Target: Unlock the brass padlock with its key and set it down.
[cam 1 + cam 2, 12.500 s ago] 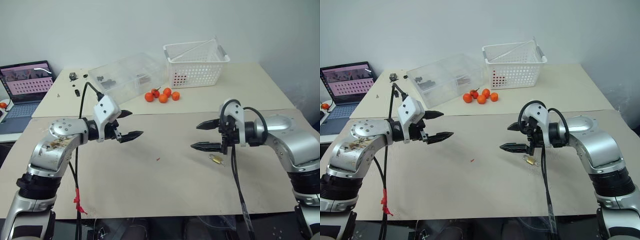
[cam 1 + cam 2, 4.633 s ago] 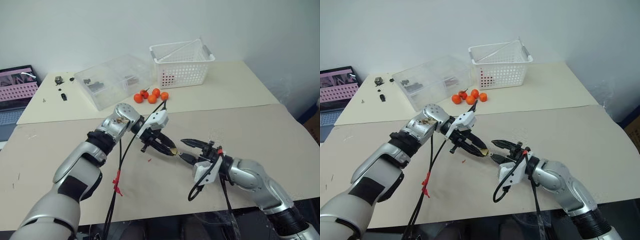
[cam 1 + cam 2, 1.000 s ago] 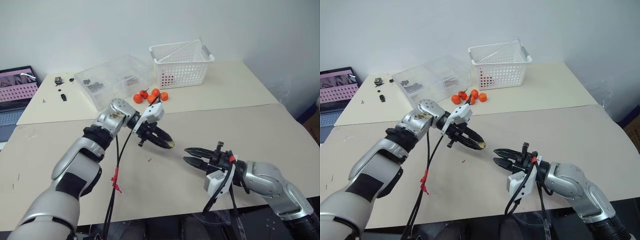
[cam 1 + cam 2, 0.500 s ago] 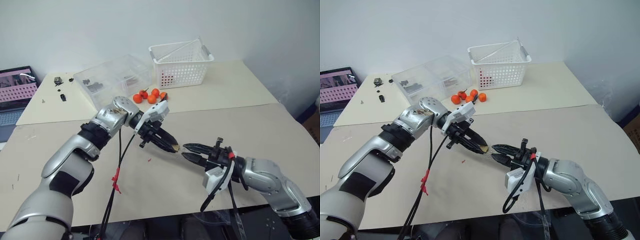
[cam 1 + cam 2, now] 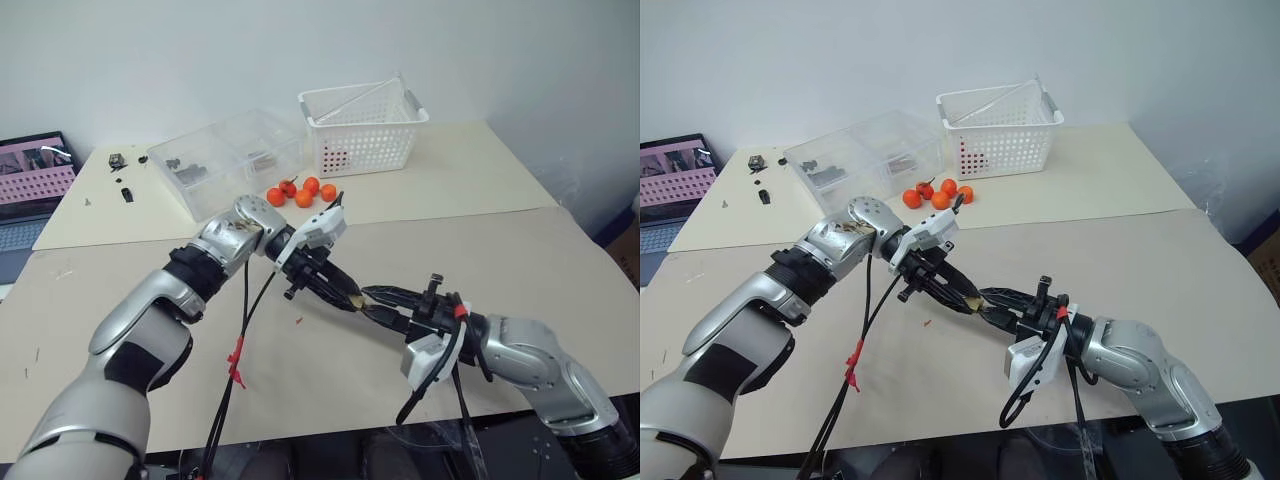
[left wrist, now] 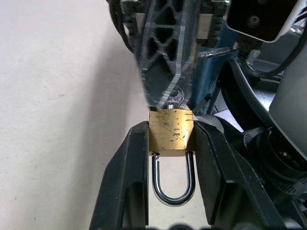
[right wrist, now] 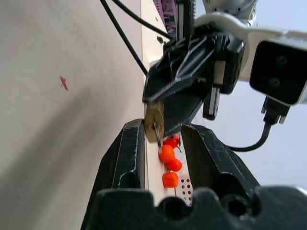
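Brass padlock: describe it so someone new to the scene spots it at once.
Over the front table, find where the two grippers meet. The left gripper clamps the brass padlock by its sides. It is gold and squarish with a silver shackle, unlike the round orange fruits further back.

The right gripper (image 7: 163, 139) is standing with its two black fingers (image 7: 128, 158) apart, and the brass padlock (image 7: 154, 122) is sitting just beyond their tips, in line with the gap between them. The left gripper (image 7: 180, 93) is clamping the padlock from the far side, its dark fingers closing over the lock body. A thin silvery key (image 7: 157, 135) is hanging from the padlock toward the gap between the right fingers, while small orange fruits (image 7: 169, 163) are lying far beyond on the pale table (image 7: 57, 96).
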{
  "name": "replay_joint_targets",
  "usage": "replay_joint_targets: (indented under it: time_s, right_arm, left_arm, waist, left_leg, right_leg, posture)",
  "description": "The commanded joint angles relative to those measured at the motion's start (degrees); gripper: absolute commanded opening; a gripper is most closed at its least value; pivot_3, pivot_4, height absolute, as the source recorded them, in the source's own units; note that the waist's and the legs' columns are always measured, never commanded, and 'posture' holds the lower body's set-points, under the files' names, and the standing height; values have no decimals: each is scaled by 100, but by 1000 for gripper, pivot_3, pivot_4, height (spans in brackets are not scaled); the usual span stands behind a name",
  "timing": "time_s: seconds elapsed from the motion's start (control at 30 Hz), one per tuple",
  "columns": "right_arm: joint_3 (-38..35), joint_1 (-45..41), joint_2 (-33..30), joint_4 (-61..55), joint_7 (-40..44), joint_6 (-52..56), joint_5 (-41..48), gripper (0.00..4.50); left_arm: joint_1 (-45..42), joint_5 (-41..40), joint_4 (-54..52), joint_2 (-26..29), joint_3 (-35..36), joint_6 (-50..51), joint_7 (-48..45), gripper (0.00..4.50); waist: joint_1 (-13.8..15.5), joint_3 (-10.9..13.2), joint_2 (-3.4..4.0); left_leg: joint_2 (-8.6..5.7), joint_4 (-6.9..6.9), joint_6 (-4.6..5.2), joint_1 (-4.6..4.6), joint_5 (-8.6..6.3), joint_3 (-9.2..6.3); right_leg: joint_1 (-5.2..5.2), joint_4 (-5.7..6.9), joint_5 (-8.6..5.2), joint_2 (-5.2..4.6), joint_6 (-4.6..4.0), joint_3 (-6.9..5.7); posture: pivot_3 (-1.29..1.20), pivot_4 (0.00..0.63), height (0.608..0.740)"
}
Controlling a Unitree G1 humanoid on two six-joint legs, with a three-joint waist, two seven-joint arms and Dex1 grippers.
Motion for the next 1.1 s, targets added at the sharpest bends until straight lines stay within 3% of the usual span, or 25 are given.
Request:
replay_joint_targets:
  time_s: [0.03, 0.43, 0.47, 0.6, 1.0, 1.07, 1.1]
  right_arm:
    - [-88, -40, 28, -246, -40, -19, 40, 1581]
    - [-61, -108, 56, -159, -38, -36, 56, 1581]
    - [-58, -105, 56, -154, -36, -36, 61, 1088]
    - [-57, -96, 54, -131, -40, -51, 63, 80]
    - [-74, -42, 84, -101, -112, -83, -5, 79]
    - [-74, -35, 93, -95, -123, -89, -24, 79]
    - [-76, -35, 95, -89, -127, -94, -28, 79]
  left_arm:
    - [-259, -107, 18, -33, 31, -82, -17, 828]
    - [-253, -77, 12, -47, 17, -132, -17, 828]
    - [-254, -78, 8, -43, 13, -131, -17, 828]
    - [-269, -148, -32, -18, -6, -71, -17, 828]
    - [-299, -270, -118, 100, -120, -67, -17, 828]
    - [-299, -305, -130, 108, -102, -10, -17, 1868]
    - [-303, -350, -162, 145, -117, 37, -17, 2131]
  waist:
    - [-1, 0, 0]
    - [2, 0, 0]
    - [1, 0, 0]
    - [0, 0, -1]
    - [1, 0, 0]
    - [0, 0, 0]
    - [0, 0, 0]
  left_leg:
    - [0, 0, 0, 0, 0, 2]
    - [0, -1, 3, 0, -1, 3]
    - [1, -1, 3, 0, -2, 3]
    - [1, -1, 3, 1, -2, 5]
    - [1, 0, 4, 1, -2, 5]
    - [0, -1, 4, 1, -2, 5]
    - [1, -1, 4, 1, -2, 5]
  right_leg:
    - [0, 0, 0, 0, 0, 1]
    - [0, -1, 0, 0, 0, 2]
    - [0, -1, 0, 0, 0, 3]
    - [0, 0, 0, 1, 0, 4]
    - [-1, -1, 0, 1, 0, 5]
    - [-1, -1, 0, 1, 0, 5]
    - [-1, -1, 0, 1, 0, 5]
  posture:
    - [0, 150, 740]
    - [0, 150, 740]
    - [0, 150, 740]
    - [0, 150, 740]
    - [0, 150, 740]
    - [0, 150, 740]
    - [0, 150, 740]
